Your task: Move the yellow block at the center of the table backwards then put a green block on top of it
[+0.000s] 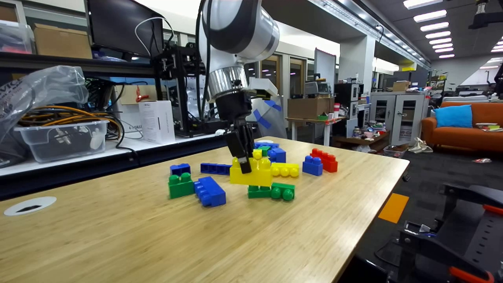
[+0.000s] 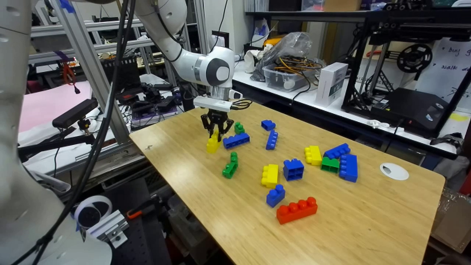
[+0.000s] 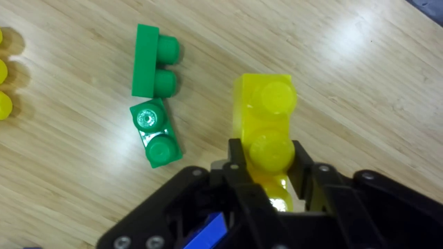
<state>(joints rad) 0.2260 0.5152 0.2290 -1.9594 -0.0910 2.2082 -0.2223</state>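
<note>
The end effector (image 3: pixel 268 152) is parted only to the narrow width of the yellow block (image 3: pixel 266 119), its two fingers pressed to opposite sides, holding it above the counter (image 1: pixel 196 243). In the wrist view, left of the end effector and higher, an upright green block (image 3: pixel 155 134) sits just beside a side-lying green block (image 3: pixel 145 62). Partly hidden under the end effector is a blue brick (image 3: pixel 209 231).
</note>
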